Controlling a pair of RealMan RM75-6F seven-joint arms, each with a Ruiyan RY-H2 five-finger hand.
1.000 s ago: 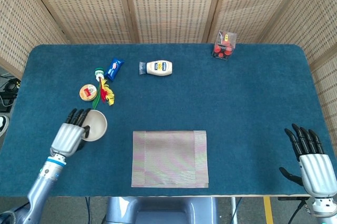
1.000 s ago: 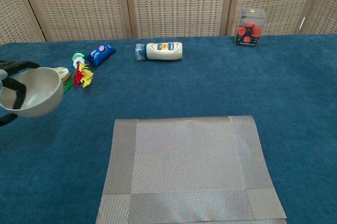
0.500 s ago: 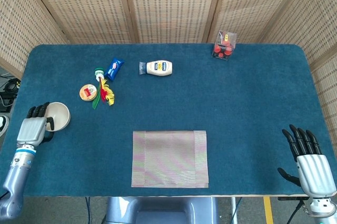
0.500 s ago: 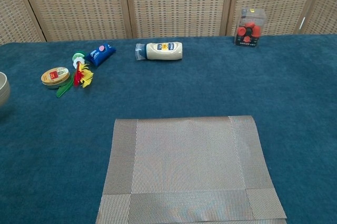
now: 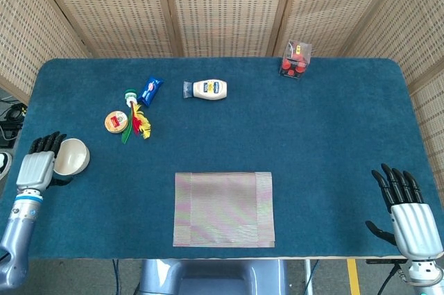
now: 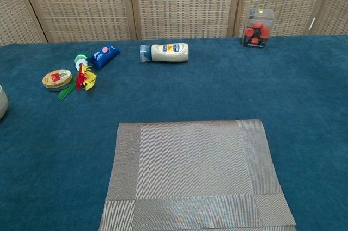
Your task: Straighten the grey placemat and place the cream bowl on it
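Observation:
The grey placemat (image 5: 223,209) lies flat and square to the table's front edge, near the middle; the chest view shows the placemat (image 6: 196,174) filling the lower centre. The cream bowl (image 5: 72,157) is at the far left edge of the table, released by my left hand (image 5: 38,164), which is open at its left side. In the chest view only a sliver of the bowl (image 6: 2,102) shows at the left border. My right hand (image 5: 409,215) hovers at the table's front right corner, fingers spread and holding nothing.
At the back left lie a round tin (image 5: 116,122), a red and yellow toy (image 5: 139,120), a blue packet (image 5: 150,90) and a white bottle (image 5: 208,89) on its side. A clear box of red pieces (image 5: 295,60) stands at the back right.
My left hand carried the bowl leftward from beside the placemat to the table's left edge, then let go of it. The right hand barely moved.

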